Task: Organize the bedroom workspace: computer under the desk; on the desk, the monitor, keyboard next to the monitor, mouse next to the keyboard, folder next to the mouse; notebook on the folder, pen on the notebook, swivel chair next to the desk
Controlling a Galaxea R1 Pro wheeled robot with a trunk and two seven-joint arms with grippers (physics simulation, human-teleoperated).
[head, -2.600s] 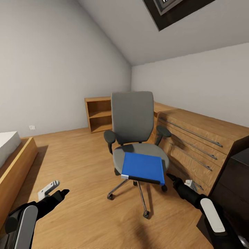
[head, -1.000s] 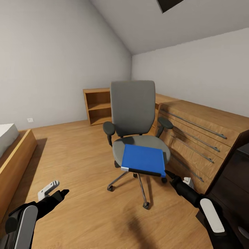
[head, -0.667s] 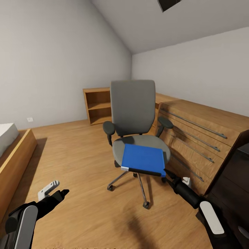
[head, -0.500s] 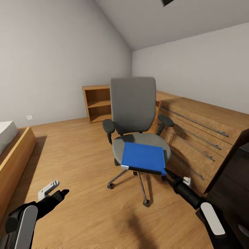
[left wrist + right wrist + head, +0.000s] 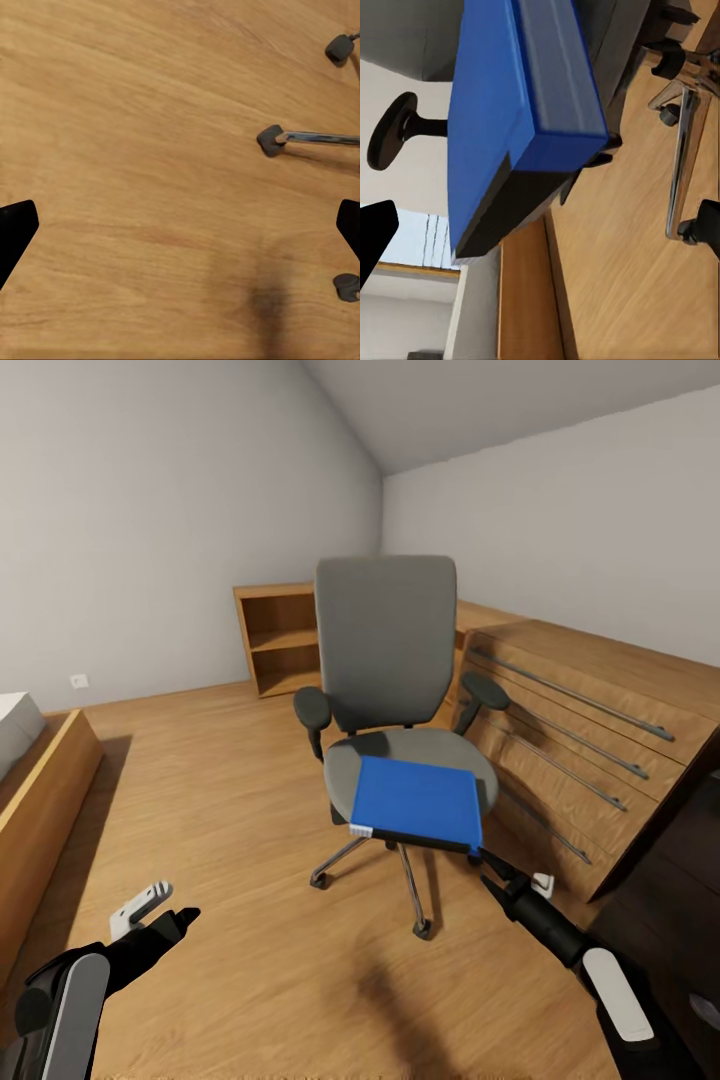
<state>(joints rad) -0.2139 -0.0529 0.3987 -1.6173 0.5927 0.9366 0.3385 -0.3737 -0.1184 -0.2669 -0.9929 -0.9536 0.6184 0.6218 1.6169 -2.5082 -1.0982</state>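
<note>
My right claw is spread wide: in the right wrist view one black fingertip sits at each edge of the frame, with nothing gripped between them. Right in front of it is the near corner of the blue folder, close but not touching as far as I can tell. The folder lies flat on the grey seat of the swivel chair, its black spine edge overhanging the seat front toward me.

My left claw is also open, hanging empty over the wooden floor, well apart from the chair.

Beyond my right claw stands a wooden dresser with long metal handles; a dark drawer unit sits just beside that arm.

The left wrist view adds the chair's chrome leg and black casters; the right wrist view shows the folder's thickness from the side.
</note>
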